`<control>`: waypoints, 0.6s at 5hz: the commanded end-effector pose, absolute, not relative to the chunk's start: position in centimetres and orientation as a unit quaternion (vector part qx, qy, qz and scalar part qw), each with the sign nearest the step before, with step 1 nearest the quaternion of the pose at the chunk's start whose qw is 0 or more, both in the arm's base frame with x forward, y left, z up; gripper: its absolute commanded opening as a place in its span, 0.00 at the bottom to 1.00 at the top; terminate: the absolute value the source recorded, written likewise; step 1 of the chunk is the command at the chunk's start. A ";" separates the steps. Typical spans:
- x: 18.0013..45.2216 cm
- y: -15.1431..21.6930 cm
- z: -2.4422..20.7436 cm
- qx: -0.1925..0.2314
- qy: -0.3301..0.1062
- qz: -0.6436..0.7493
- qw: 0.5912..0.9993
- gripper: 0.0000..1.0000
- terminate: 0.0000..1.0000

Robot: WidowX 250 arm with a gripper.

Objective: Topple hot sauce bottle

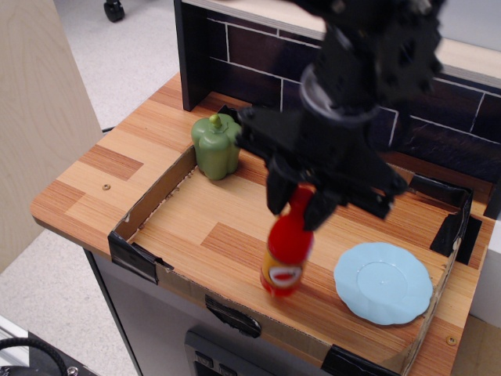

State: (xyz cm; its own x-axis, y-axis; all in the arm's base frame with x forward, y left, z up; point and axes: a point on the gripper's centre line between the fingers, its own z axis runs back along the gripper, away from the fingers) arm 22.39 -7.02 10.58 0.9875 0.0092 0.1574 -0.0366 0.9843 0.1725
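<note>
The hot sauce bottle (286, 252) is a small glossy red bottle with a yellow-orange label. It hangs tilted near the tray's front edge, its base just above or at the wood. My black gripper (298, 205) is shut on the bottle's neck and cap, which are hidden between the fingers (278, 190). The arm comes down from the upper right and hides the strawberry.
A green toy pepper (217, 146) stands at the tray's back left. A light blue plate (383, 282) lies at the front right. A low cardboard wall (153, 202) with black tape corners rims the wooden tray. A dark tiled backsplash (243, 55) stands behind.
</note>
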 end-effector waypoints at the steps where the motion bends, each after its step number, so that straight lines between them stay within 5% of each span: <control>1: 27.5 -6.0 11.7 0.018 -0.215 -0.051 0.975 0.00 0.00; 2: 29.8 -6.1 10.9 0.008 -0.277 -0.061 0.959 0.00 0.00; 3: 30.6 -6.0 10.2 0.016 -0.285 -0.073 0.956 0.00 0.00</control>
